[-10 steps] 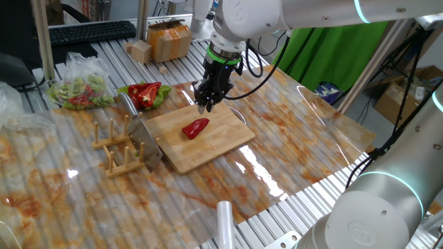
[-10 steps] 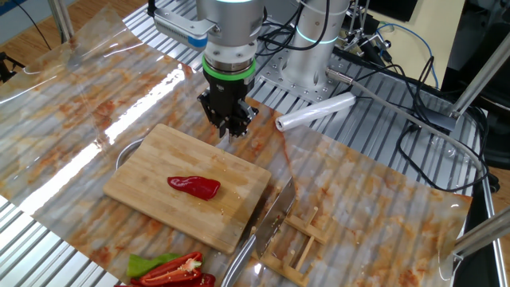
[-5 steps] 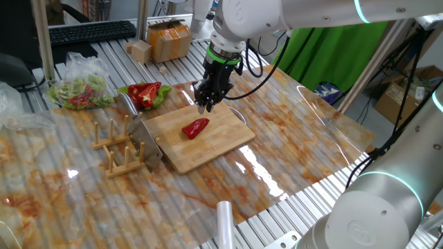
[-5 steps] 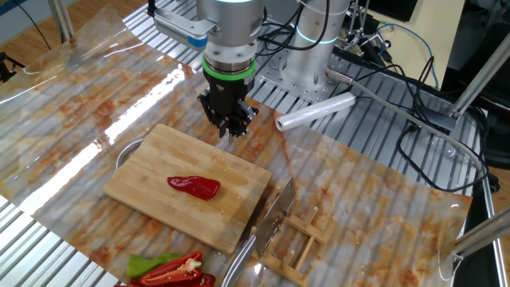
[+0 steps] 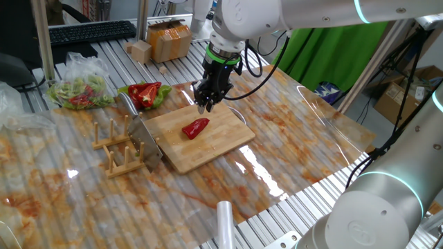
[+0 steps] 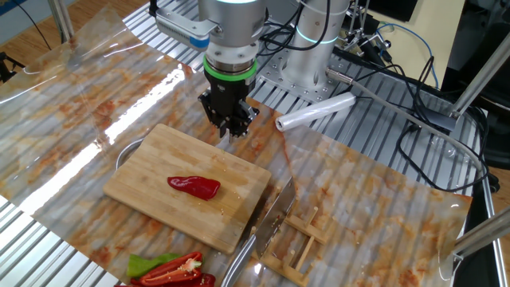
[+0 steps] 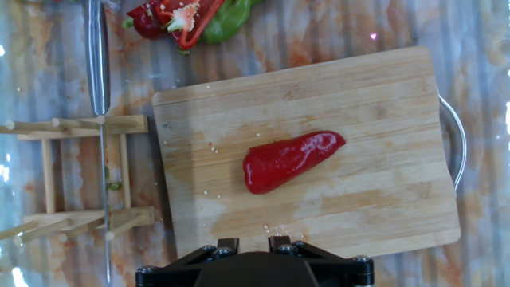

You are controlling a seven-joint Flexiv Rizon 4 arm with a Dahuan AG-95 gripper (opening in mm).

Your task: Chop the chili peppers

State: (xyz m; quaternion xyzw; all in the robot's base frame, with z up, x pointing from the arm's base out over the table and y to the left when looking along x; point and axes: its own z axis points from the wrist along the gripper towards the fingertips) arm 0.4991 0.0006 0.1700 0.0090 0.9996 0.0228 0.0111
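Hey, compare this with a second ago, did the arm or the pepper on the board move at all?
Nothing visibly changed. The gripper still hangs over the cutting board's far edge, holding nothing, and the chili pepper lies stemless in the same spot.

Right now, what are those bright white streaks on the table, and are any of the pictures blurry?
One fixed view: lamp glare on the plastic sheet beside the cutting board. The other fixed view: similar glare at left. Hand view: sharp on the chili pepper, only faint glints at the edges.
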